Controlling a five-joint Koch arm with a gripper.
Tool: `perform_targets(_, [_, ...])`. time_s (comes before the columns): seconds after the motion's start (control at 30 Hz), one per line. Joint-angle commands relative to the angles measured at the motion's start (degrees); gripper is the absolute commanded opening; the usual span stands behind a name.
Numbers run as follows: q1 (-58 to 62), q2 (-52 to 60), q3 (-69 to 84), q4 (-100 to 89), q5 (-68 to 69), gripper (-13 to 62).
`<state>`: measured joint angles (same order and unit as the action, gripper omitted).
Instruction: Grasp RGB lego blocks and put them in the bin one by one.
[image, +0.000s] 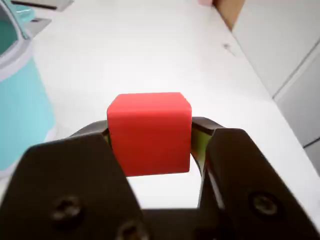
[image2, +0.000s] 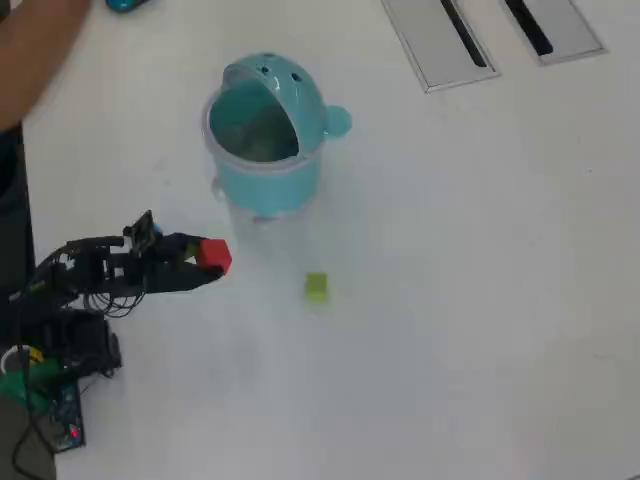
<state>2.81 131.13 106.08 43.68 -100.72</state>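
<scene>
Above the white desk (image2: 450, 330), just short of the light-teal bin (image2: 262, 165): end effector (image: 150, 137) clenched on a red lego block (image: 149, 133), held clear of the surface, likely for carrying over the open rim. Domed lid flipped back, mouth ready to receive. Yellow-green lego block (image2: 316, 287) waiting on the desk near the bin's base, apparently next in turn. Grey slotted panels (image2: 440, 42) idle at the far edge.

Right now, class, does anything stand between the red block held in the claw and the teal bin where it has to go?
Nothing visible does. The claw is shut on the red block, and only bare white table lies between it and the teal bin, whose lid is flipped open. The yellow-green block lies off to the right in the overhead view, clear of that path.
</scene>
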Motion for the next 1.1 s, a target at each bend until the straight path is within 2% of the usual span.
perform_targets(0.0, [-2.0, 3.5, -4.0, -6.1, 1.8, 11.7])
perform_targets(0.47, [-15.5, 2.1, -3.4, -15.6, 2.2, 11.7])
perform_targets(1.07, [-25.2, -11.2, -3.0, -30.1, -1.9, 11.6])
